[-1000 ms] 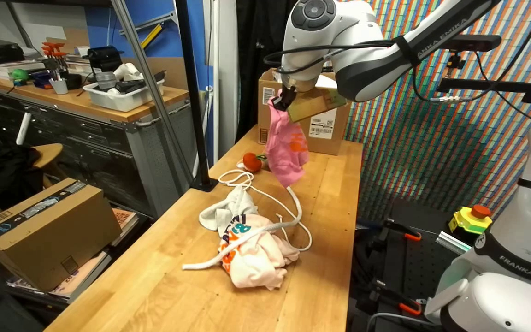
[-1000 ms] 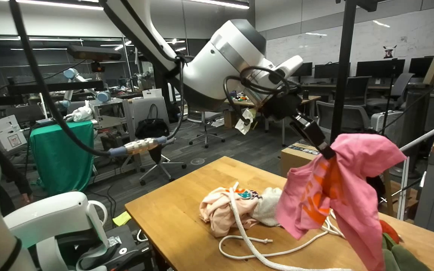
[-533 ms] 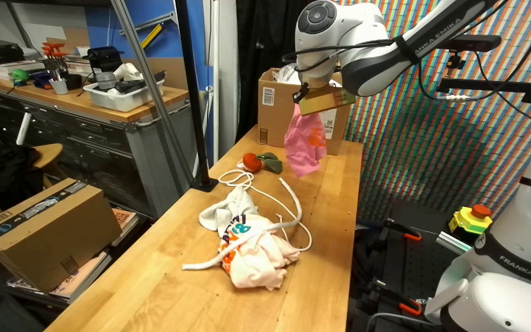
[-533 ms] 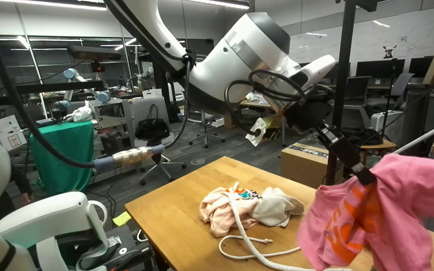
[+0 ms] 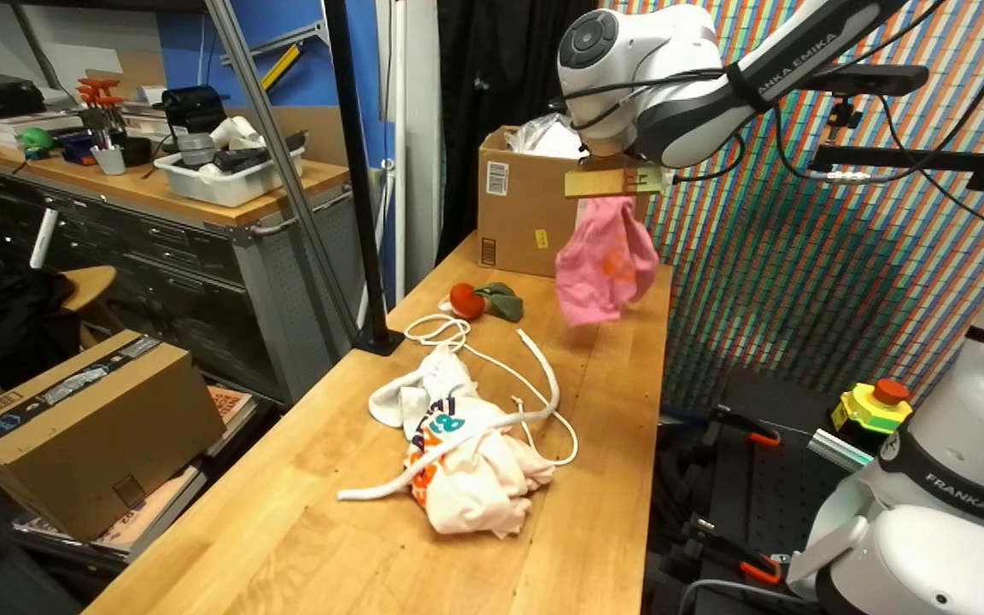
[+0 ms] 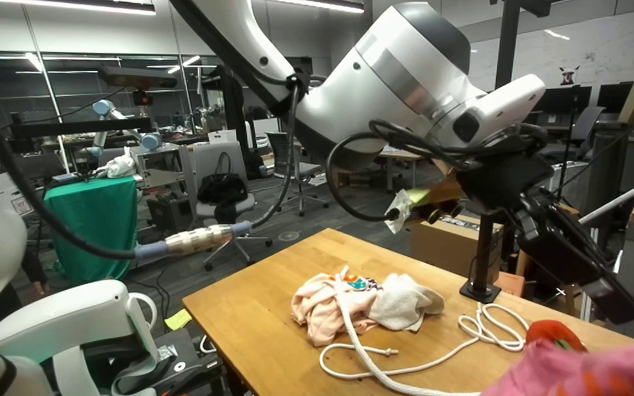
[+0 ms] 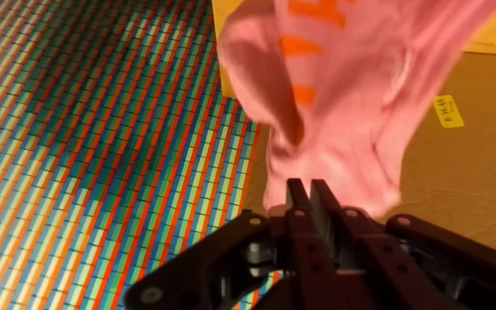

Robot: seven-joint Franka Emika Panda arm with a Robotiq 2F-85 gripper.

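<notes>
In an exterior view, a wooden table [image 5: 330, 564] carries a cardboard box [image 5: 516, 218] at its far end. An orange-printed pink cloth [image 5: 599, 278] is in mid-air before the box. Nearer, crumpled peach cloth [image 5: 483, 491] lies on the table, touching smaller white cloth [image 6: 399, 305]; white rope [image 6: 345, 313] crosses the peach one. The black fingers [image 7: 297, 196] are parted by a narrow slit and released, a gap showing between them and the pink cloth just below. A red ball [image 5: 465, 301] rests beside a green leaf [image 5: 506, 304].
</notes>
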